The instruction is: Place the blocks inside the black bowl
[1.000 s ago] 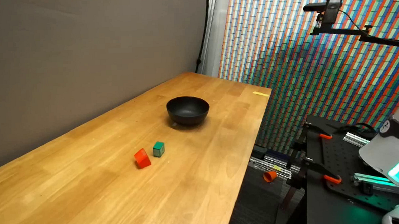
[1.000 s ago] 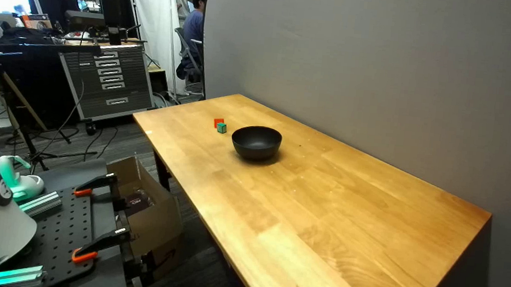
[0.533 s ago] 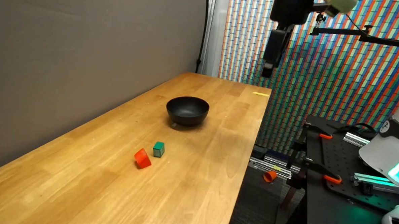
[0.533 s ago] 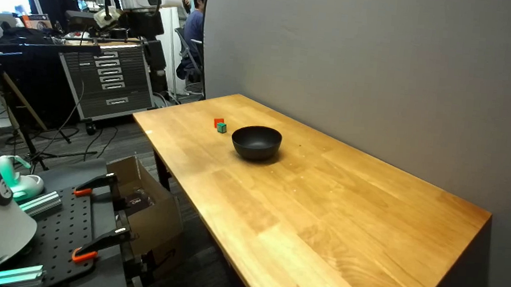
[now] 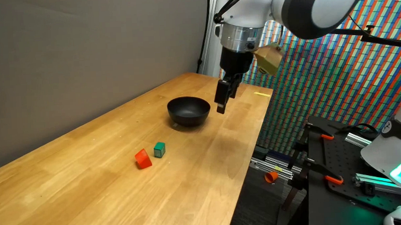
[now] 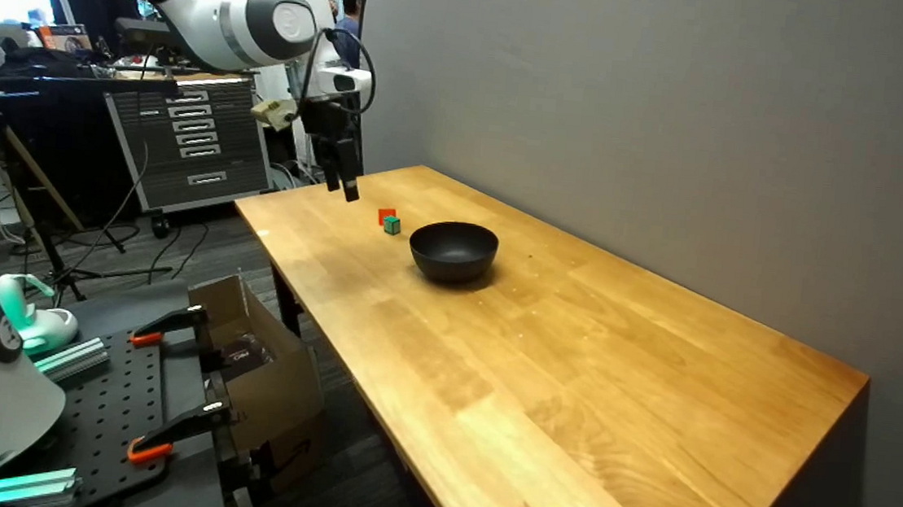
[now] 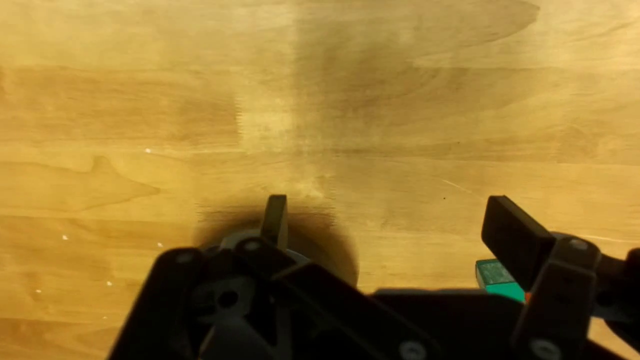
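Red block (image 5: 143,159) and green block (image 5: 159,150) lie outside the upright black bowl (image 5: 189,120)

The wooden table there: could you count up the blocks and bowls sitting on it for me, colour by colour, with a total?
Red: 1, the red block
Green: 1, the green block
Black: 1, the black bowl
Total on the wooden table: 3 (2 blocks, 1 bowl)
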